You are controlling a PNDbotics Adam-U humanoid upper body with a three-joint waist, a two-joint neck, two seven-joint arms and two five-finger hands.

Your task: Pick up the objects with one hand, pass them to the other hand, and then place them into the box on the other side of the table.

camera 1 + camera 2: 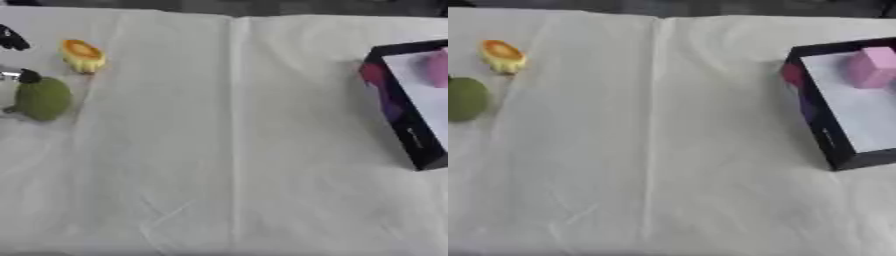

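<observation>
Hand cut off at left edge, pink block in box

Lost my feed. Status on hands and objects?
Left hand at far left edge, fingers unclear; right hand out of view. Green object and yellow-orange object on cloth, left. Pink block in box.

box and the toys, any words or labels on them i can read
None can be read.
box: a faint pale mark on its dark side wall, too blurred to read.
pink block in the box: no text seen.
green toy and yellow toy: no text seen.
</observation>
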